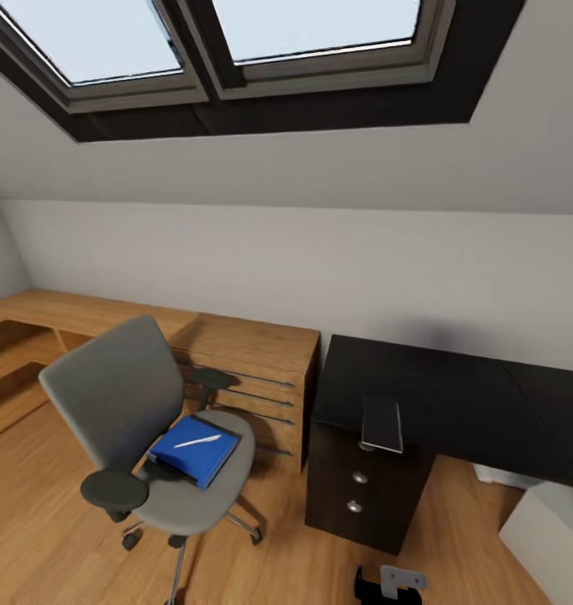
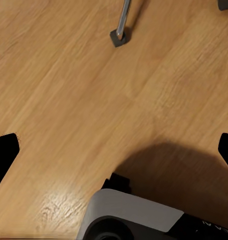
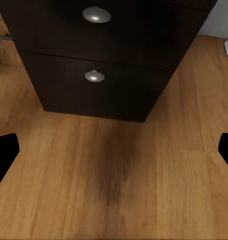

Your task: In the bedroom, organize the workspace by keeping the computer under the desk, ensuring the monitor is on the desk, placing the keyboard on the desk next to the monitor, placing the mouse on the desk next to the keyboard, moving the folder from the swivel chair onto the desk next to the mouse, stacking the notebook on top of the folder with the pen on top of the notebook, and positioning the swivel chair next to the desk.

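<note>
the left tool (image 2: 114,150) hangs over bare wooden floor (image 2: 68,100), its 2 black fingertips (image 2: 4,155) spread wide at the edges of the wrist picture, with nothing between them. the right tool (image 3: 114,152) is spread just as wide and also holds nothing; it faces the drawer block of the surface (image 3: 108,55), where 2 round silver knobs (image 3: 96,15) sit one over the other.

in the head view the swivel chair (image 1: 144,420) stands on the floor, well apart from the black surface (image 1: 438,395) and just in front of a light wooden drawer cabinet (image 1: 253,370). the blue folder (image 1: 194,452) lies on the chair's seat, and the white pen (image 1: 197,440) lies on top of it. a dark edge shows under the folder; i cannot tell what it is. a small black notebook (image 1: 382,424) lies on the surface at its front edge, above the drawers. the corner of a pale computer case (image 1: 547,529) sits on the floor beneath the surface. a skylight window (image 1: 236,42) is set in the sloped ceiling.
</note>
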`<state>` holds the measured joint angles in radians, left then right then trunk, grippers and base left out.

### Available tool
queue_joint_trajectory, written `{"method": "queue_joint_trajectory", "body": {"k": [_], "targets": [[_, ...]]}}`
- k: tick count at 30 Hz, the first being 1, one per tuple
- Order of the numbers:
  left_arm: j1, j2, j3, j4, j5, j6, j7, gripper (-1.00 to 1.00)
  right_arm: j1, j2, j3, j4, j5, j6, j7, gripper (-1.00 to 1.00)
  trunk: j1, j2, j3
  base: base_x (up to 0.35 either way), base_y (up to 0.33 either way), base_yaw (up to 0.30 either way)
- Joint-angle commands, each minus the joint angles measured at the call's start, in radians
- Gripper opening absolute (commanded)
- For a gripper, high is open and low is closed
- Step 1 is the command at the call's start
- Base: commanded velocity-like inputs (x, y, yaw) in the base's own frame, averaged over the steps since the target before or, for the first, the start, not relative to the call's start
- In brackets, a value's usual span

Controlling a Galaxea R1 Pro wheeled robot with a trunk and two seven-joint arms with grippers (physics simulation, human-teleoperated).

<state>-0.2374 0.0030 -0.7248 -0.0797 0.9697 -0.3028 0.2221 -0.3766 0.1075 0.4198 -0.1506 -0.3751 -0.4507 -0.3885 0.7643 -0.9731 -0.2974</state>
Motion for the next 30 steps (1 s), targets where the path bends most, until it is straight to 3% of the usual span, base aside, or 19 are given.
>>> {"method": "queue_joint_trajectory", "body": {"k": [1,17,21,30], "targets": [[0.0,0.0,-0.008,-0.002,0.004,-0.001,0.007,1.0,-0.001,0.0,0.009,0.0,-0.008,-0.003,-0.004,1.0,0.0,-0.001,-0.002,-0.001,0.002,0.267],[0.0,-0.001,-0.01,-0.002,0.004,-0.001,0.006,1.0,-0.001,0.001,0.01,0.0,-0.007,-0.011,-0.004,1.0,0.0,-0.001,-0.007,0.0,0.0,0.271],[0.0,-0.001,-0.009,-0.002,0.004,-0.001,0.007,1.0,-0.001,0.004,0.013,0.036,-0.002,-0.088,-0.004,1.0,0.0,-0.001,-0.007,0.0,0.0,0.277],[0.0,0.0,-0.008,-0.002,0.005,-0.001,0.007,1.0,-0.001,0.004,0.016,0.048,0.002,-0.106,-0.003,1.0,0.0,-0.001,-0.007,0.0,0.0,0.28]]}}
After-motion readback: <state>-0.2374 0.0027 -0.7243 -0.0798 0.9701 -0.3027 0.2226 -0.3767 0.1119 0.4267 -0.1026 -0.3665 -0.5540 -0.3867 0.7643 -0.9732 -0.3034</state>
